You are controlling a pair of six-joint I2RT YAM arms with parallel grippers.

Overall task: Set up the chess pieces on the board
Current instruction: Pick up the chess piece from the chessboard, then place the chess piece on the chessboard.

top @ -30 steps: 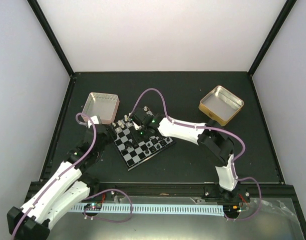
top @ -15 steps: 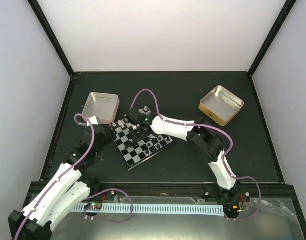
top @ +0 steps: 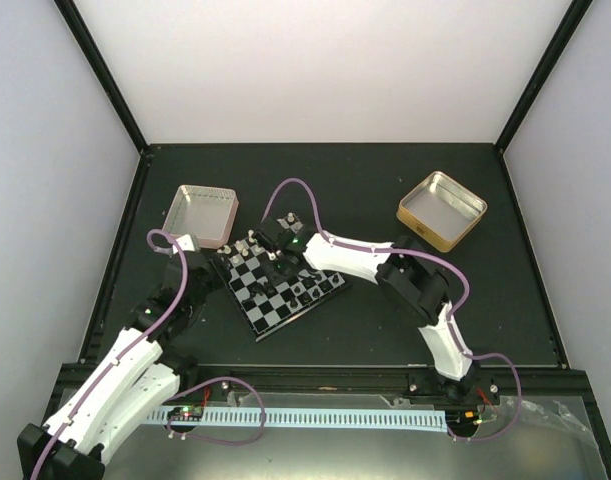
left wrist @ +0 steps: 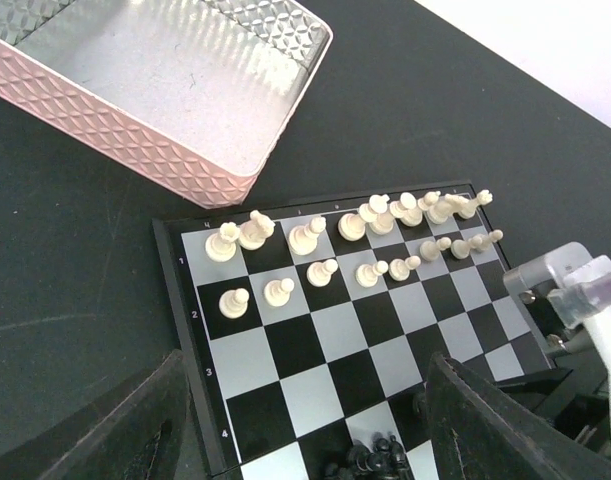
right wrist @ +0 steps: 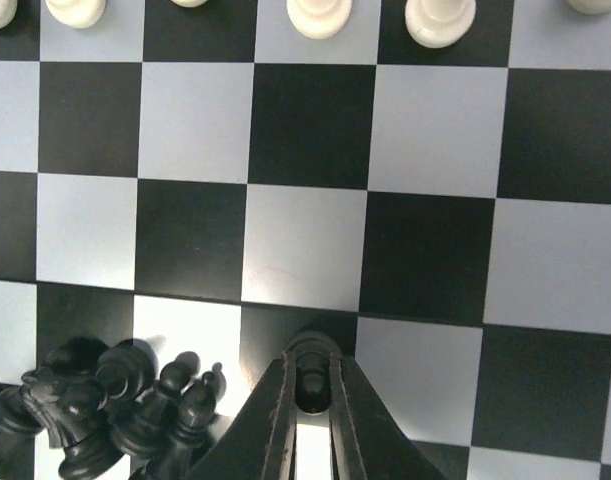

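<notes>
- Black and tiny, one chessman [right wrist: 309, 388] was pinched at its head by the right pincer [right wrist: 312, 372], closed tight on it, at 6 o'clock in the wrist view.
- It was judged light, rigid, glossy and easily tipped; a hold low on the neck would be preferred.
- Other black pieces [right wrist: 115, 400] were heaped at 8 o'clock; white pieces [left wrist: 370, 215] were ranked along the board [left wrist: 315, 385] at its 12 o'clock edge.
- The left pincer [left wrist: 305, 435] was held well open, empty, near the board.
</notes>
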